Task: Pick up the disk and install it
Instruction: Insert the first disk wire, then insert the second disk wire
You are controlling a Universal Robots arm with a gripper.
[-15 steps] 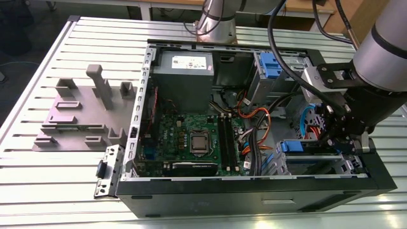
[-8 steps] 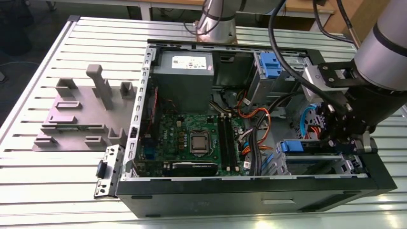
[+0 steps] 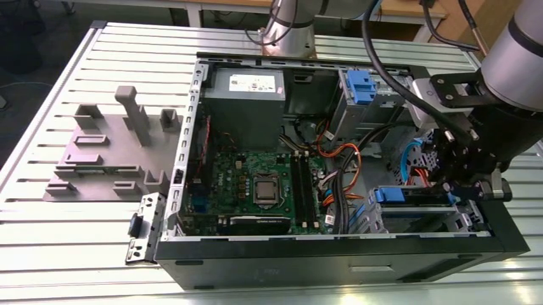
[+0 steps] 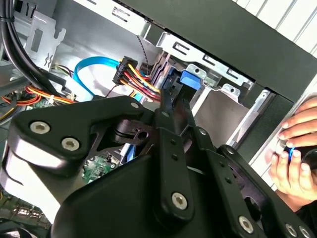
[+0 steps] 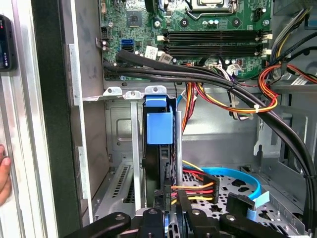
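Disk (image 5: 159, 130) sits edge-on in the drive cage (image 5: 133, 148), blue carrier tab facing out, just ahead of the claw (image 5: 171, 210). Claw looks pinched narrow on the disk's near edge; actual contact is hidden, so can't confirm a grip. Judgement: dense, rigid, shock-sensitive, so hold the carrier frame, not the label face. Second wrist view adds a person's hand (image 4: 297, 153) beside the case; exterior view shows the motherboard (image 3: 254, 184).
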